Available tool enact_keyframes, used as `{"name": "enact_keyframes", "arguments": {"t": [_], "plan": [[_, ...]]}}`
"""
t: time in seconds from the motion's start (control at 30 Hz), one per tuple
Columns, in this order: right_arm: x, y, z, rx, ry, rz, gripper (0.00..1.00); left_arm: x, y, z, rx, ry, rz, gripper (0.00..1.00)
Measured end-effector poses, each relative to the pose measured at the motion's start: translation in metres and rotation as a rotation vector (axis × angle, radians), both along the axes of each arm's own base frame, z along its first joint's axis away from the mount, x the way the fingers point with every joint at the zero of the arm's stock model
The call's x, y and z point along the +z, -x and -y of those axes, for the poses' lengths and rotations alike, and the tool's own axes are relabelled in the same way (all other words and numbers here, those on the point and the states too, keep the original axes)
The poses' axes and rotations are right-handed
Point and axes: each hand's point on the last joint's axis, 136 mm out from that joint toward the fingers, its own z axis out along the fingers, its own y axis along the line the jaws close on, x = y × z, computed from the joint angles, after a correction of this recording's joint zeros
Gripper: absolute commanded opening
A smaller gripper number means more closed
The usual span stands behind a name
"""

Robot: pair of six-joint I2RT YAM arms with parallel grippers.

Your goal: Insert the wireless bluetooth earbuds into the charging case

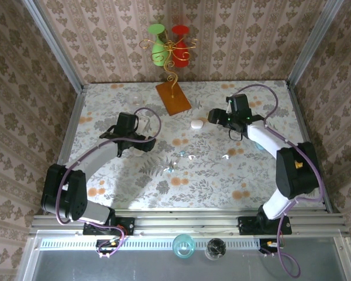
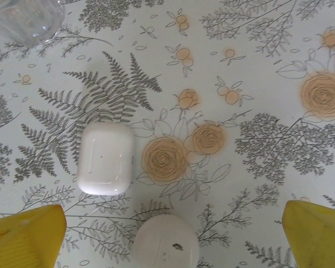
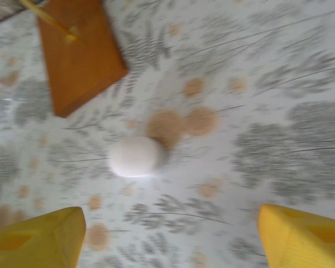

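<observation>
Several tiny whitish glinting earbuds [image 1: 181, 154] lie scattered mid-worktop [image 1: 210, 187], on base side of both grippers, none between any fingers. Left gripper [image 2: 173, 226] spread wide above rounded-rectangular white plastic case [image 2: 105, 158], which looks closed, long axis crosswise to finger line; round white case [image 2: 166, 243] just beside it. Right gripper [image 3: 167, 234] spread, empty, oval white pebble-like case [image 3: 135, 156] ahead. You'd reach back toward bases for earbuds; rightmost pieces look nearer right arm.

Spread over floral-print table [image 1: 222, 187]: brown wooden base [image 1: 173, 98] at upper centre, round white case [image 1: 196, 123] just lower right of it, tiny glinting earbuds [image 1: 184, 155] scattered mid-frame, oblong white case [image 2: 105, 158] centre-left.
</observation>
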Motion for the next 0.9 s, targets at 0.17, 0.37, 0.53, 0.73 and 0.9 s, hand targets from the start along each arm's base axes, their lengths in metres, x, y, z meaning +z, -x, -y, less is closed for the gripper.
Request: {"name": "enact_keyframes", "arguments": {"t": [0.17,0.37,0.53,0.73,0.9], "plan": [[-0.011,0.016,0.059,-0.029,0.304,-0.117,0.90,-0.001,0.001,0.013,-0.039,0.031,-0.007,1.00],[-0.021,0.035,0.110,0.001,0.545,-0.306,0.90,-0.001,0.002,0.030,-0.091,0.066,-0.001,1.00],[-0.040,0.057,0.143,0.040,0.606,-0.474,0.91,0.010,-0.003,0.043,-0.126,0.104,0.044,1.00],[-0.066,0.081,0.179,0.064,0.593,-0.629,0.90,0.028,-0.002,0.057,-0.194,0.125,0.113,1.00],[-0.082,0.089,0.194,0.081,0.569,-0.709,0.84,0.042,0.004,0.070,-0.249,0.134,0.161,1.00]]}}
